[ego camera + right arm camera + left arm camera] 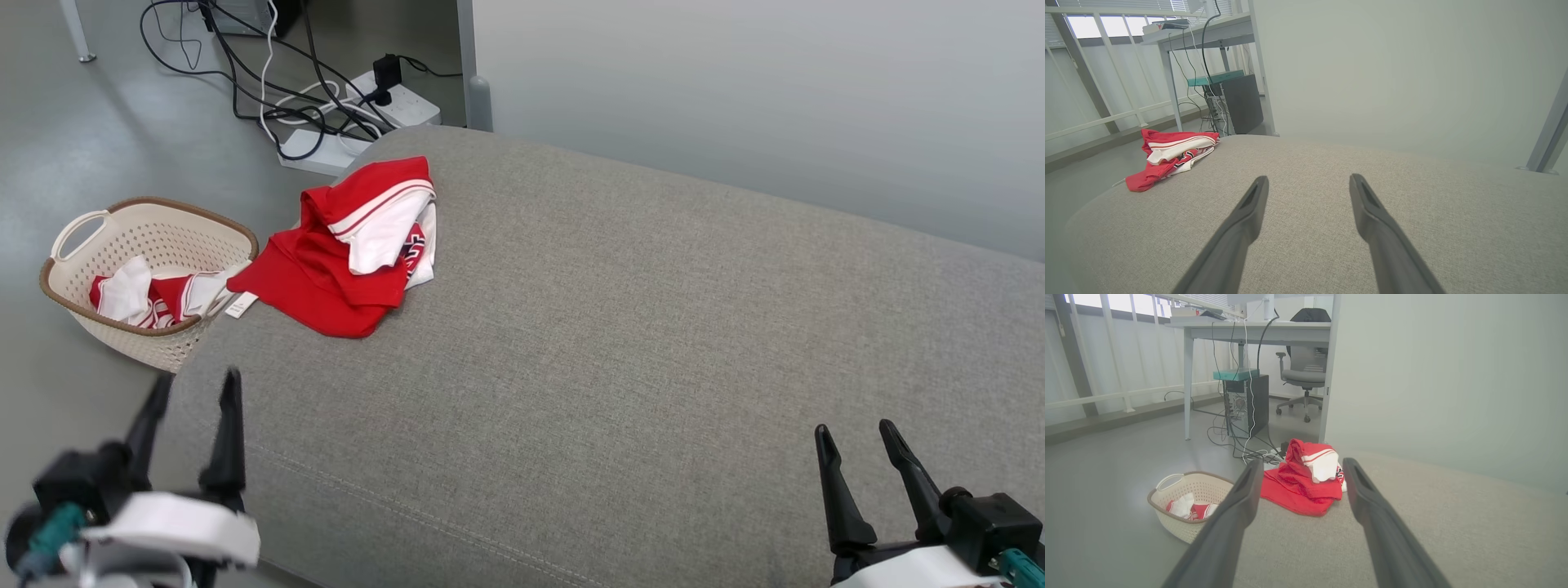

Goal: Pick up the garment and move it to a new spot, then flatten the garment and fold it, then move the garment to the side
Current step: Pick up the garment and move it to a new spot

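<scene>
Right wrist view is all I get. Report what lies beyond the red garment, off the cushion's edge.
Observer: A cream basket stands on the floor beside the cushion, holding more red and white cloth.
Operator: Say where the left gripper is.
Observer: The left gripper hangs open over the cushion's near left corner, fingers aimed toward the garment, apart from it.
Operator: Name what is on the floor behind the garment.
Observer: White power strips lie there among tangled cables.

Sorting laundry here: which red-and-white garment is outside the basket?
The crumpled red-and-white fabric garment on the grey upholstered cushion, near its far left corner; the other garment lies inside the cream perforated plastic basket.
</scene>
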